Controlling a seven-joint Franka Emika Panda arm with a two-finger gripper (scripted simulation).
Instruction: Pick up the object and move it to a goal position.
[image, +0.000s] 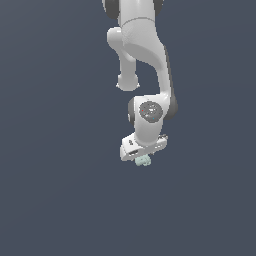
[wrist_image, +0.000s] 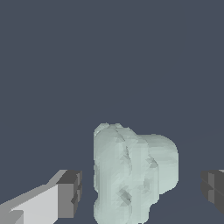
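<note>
Closest to the wrist camera is the object (wrist_image: 133, 173), a pale mint-green blob with a lumpy, matte surface, which sits between the two fingers. One finger (wrist_image: 70, 194) has a dark pad and a white body, and there is a clear gap between this pad and the blob. On the other side only the dark pad of the second finger (wrist_image: 213, 191) shows, and it also stands apart from the blob. So the jaws are spread wide and grip nothing. Seen from the exterior view, the white arm (image: 145, 55) reaches down, and the gripper (image: 143, 157) points downward with the blob (image: 144, 160) showing just under its body. Whether the blob rests on the dark grey ground (image: 50, 200) cannot be told.
</note>
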